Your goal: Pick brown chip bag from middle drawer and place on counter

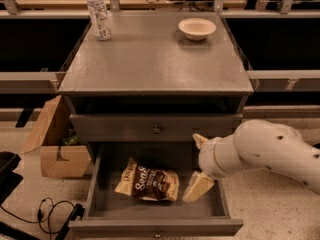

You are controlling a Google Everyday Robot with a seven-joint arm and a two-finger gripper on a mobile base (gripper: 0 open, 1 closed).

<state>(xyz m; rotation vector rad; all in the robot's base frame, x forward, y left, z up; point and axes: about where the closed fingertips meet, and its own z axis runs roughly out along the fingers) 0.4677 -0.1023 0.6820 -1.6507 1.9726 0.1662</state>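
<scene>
The brown chip bag (148, 180) lies flat in the open middle drawer (155, 226), left of centre, with its white lettering facing up. My gripper (192, 167) reaches in from the right on a white arm and hangs over the drawer's right half, just right of the bag. Its cream fingers (198, 186) are spread apart and hold nothing; the lower one is close beside the bag's right end. The grey counter (155, 64) is the cabinet top above the drawer.
A small white bowl (197, 28) sits at the counter's back right and a water bottle (98, 11) at its back left. The upper drawer (156, 128) is shut. An open cardboard box (55, 146) and cables (50, 211) lie on the floor to the left.
</scene>
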